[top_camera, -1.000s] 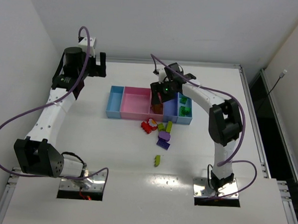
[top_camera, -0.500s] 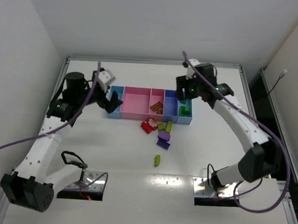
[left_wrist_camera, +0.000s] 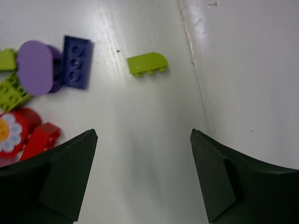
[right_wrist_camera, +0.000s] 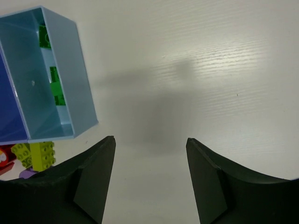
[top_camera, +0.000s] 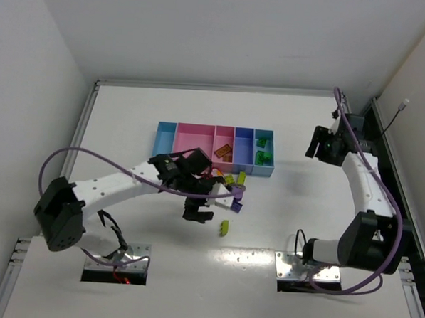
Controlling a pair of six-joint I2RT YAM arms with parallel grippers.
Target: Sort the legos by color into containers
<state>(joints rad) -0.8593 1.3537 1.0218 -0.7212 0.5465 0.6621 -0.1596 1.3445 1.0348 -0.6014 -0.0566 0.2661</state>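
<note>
The row of containers (top_camera: pixel 177 144) stands at the table's middle back. An orange lego (top_camera: pixel 223 152) lies in a pink bin, and green legos (top_camera: pixel 263 158) lie in the right light blue bin (right_wrist_camera: pixel 79 74). Loose red, yellow-green and purple legos (top_camera: pixel 227 182) lie in front of the row. One yellow-green lego (top_camera: pixel 224 227) lies apart, nearer me. My left gripper (top_camera: pixel 198 209) is open and empty, just left of that piece (left_wrist_camera: pixel 147 64). The round purple lego (left_wrist_camera: pixel 35 66) shows in the left wrist view. My right gripper (top_camera: pixel 317 144) is open and empty, right of the bins.
In the left wrist view a dark purple plate (left_wrist_camera: pixel 76 61), a red flower piece (left_wrist_camera: pixel 11 133) and a red brick (left_wrist_camera: pixel 39 140) lie left of my left gripper (left_wrist_camera: pixel 143 133). In the right wrist view my right gripper (right_wrist_camera: pixel 150 139) hangs over bare table. Raised table edges run along both sides.
My left arm swung from the back left, past the bins' left end, down to the front of the loose pile. My right arm pulled away from the bins to the right.
</note>
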